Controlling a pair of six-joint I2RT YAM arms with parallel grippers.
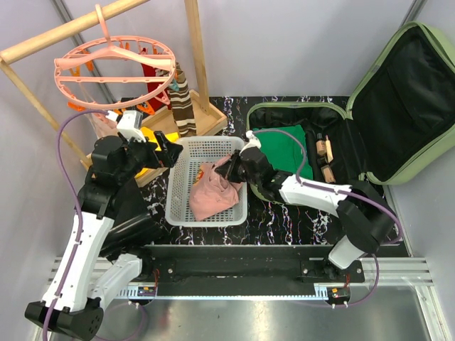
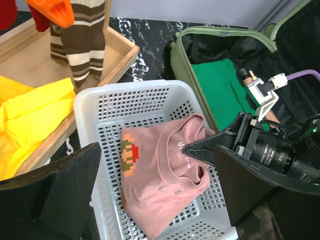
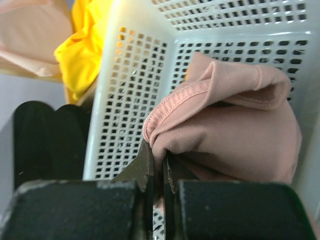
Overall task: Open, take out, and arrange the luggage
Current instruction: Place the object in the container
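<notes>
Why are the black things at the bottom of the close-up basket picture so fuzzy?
Right wrist view: the right gripper sits very near the lens and blurs, while the pink shirt it pinches looks sharp; left wrist view: the left gripper's fingers blur likewise; top view: sharp throughout.

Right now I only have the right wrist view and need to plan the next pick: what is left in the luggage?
Observer: The luggage lies open to the right of the basket, a green garment inside.
Operator: Is the shirt I'm holding down in the basket?
Observer: Mostly; the pink shirt lies on the basket floor, print up, the right gripper pinching its right edge.
Operator: And the other arm?
Observer: The left gripper hovers open at the basket's left rim, holding nothing.
</notes>
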